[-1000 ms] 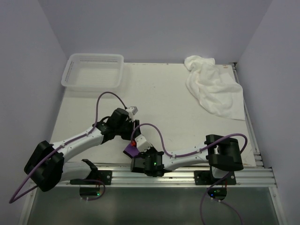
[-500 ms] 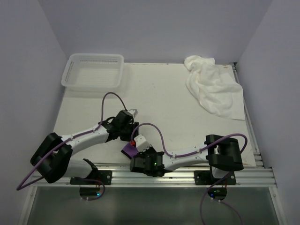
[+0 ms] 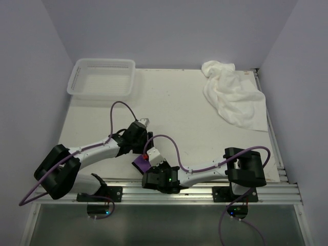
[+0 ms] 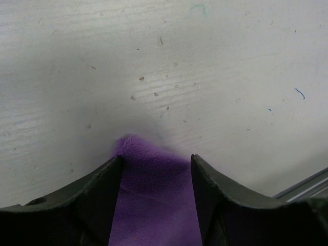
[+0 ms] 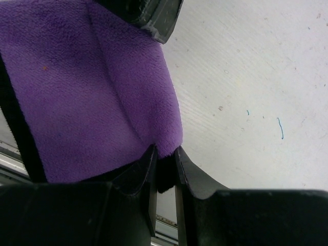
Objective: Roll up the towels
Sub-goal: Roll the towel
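Observation:
The small purple towel (image 3: 141, 164) lies bunched near the table's front edge, between my two arms. In the left wrist view the purple towel (image 4: 154, 200) fills the gap of my left gripper (image 4: 156, 157) and touches both fingers, its tip poking out past them. My left gripper (image 3: 145, 153) reaches it from the upper left. My right gripper (image 5: 164, 151) is shut on a corner of the purple towel (image 5: 77, 92), by its dark trim. One left finger (image 5: 148, 13) shows above the cloth. The large white towel (image 3: 233, 95) lies crumpled at the back right, far from both grippers.
A white mesh basket (image 3: 102, 77) stands at the back left corner. The aluminium rail (image 3: 205, 190) runs along the front edge just below the towel. Walls close in the table on the left, back and right.
My left arm has folded lower and its wrist has slid a little nearer the purple towel. The right arm and both towels have stayed put.

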`<state>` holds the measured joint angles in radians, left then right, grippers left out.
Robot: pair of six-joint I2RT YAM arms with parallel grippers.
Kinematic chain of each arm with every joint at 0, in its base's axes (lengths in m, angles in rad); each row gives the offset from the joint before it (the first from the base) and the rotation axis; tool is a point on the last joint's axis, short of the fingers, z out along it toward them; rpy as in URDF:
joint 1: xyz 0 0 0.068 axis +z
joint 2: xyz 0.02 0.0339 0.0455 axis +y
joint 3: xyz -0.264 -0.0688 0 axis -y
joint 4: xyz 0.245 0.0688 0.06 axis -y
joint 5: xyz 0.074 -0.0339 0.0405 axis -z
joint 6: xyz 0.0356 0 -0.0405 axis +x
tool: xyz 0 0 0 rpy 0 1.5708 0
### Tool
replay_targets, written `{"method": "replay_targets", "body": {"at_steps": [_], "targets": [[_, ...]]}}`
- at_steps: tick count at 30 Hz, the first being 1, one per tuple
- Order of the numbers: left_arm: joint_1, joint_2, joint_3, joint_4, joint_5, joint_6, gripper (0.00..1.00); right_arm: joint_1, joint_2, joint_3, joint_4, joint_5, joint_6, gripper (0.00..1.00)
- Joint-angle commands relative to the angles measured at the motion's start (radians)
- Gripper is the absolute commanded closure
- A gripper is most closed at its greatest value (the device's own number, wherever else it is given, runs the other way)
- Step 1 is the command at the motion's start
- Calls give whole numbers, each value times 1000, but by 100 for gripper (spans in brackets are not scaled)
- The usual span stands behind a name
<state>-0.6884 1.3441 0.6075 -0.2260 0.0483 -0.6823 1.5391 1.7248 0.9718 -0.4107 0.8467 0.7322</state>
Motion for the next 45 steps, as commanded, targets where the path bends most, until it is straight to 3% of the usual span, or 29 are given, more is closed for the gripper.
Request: {"method": "replay_targets", "body": {"at_steps": [1,7,15,18,26,27,33,36,45], "targets": [[-11,32,-2,-25,-120,-26,38,9,-19,27,-28,43,59,100],[-46,144,-1,-69,-202,-46,37,16,-2,44,-43,64,93,100],[-51,243,37,-96,-235,-42,46,67,41,100,-100,130,105,100],[-75,274,41,-107,-252,-49,54,69,58,117,-128,138,124,100],[-103,296,28,-76,-226,-68,98,67,78,114,-140,138,148,100],[-105,296,32,-72,-229,-69,100,67,79,122,-143,138,148,100],[-100,285,98,-62,-317,-60,100,69,96,156,-155,152,95,100],[-79,247,97,20,-311,-49,100,67,117,188,-201,176,66,100],[-7,145,-18,433,-200,-8,100,67,216,291,-324,152,-85,100]]}}
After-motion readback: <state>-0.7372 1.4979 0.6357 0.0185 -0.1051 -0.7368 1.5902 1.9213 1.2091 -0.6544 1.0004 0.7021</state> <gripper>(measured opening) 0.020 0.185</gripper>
